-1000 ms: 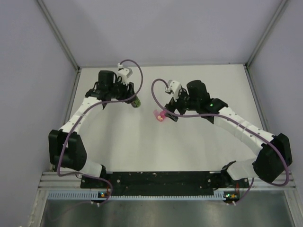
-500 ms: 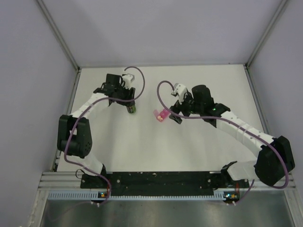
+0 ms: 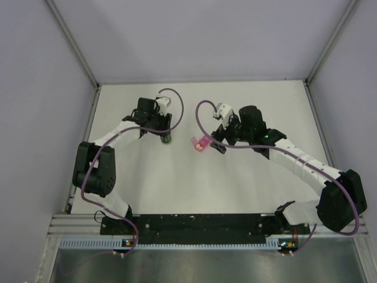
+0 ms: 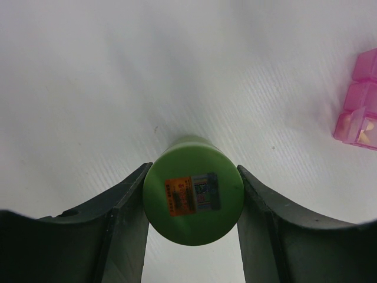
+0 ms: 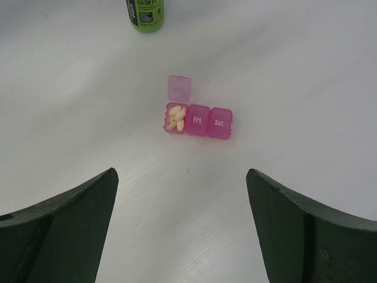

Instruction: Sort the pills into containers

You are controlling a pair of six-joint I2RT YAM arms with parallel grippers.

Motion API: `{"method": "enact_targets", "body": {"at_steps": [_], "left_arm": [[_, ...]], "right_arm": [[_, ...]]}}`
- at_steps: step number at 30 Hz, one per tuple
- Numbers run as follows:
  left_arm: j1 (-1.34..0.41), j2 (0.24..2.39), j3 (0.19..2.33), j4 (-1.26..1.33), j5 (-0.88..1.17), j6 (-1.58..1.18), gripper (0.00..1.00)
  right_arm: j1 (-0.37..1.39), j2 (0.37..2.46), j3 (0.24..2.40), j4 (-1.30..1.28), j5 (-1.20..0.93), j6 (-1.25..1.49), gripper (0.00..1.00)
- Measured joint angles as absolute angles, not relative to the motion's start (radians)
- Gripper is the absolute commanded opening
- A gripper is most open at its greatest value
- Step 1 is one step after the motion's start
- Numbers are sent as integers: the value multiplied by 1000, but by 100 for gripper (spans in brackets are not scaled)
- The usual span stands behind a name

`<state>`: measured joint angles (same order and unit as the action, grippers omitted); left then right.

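The pill box (image 4: 360,100) runs off the right edge of the left wrist view. The right wrist view's top edge crops the green bottle (image 5: 145,15), whose label is unreadable.

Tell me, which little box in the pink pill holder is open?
The end compartment beside Fri. on the pink pill box. Its lid stands flipped up and pale pills lie inside; Fri. and Sat. have their lids shut.

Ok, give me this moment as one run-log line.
left gripper: jaws shut on green bottle | right gripper: jaws open, empty | pill box: one lid up, pills inside; Fri, Sat shut
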<state>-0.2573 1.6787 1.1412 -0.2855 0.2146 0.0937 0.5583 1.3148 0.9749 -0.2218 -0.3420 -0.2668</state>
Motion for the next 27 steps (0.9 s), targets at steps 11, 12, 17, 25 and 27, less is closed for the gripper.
{"method": "enact_targets", "body": {"at_steps": [11,12,17,25,27], "left_arm": [[-270,1678,1090,-160,176,77,8],[-270,1678,1089,-157,175,77,13],[-271,1678,1086,-152,170,76,45],[-275,1678,1077,-147,158,69,84],[-275,1678,1077,-160,155,67,93]], "right_arm": [[556,1315,968,-210,-341,-267,89],[554,1315,968,-210,-341,-267,89],[551,1315,968,-209,-341,-267,89],[551,1315,968,-209,-341,-267,89],[550,1315,968,-209,-340,-268,89]]}}
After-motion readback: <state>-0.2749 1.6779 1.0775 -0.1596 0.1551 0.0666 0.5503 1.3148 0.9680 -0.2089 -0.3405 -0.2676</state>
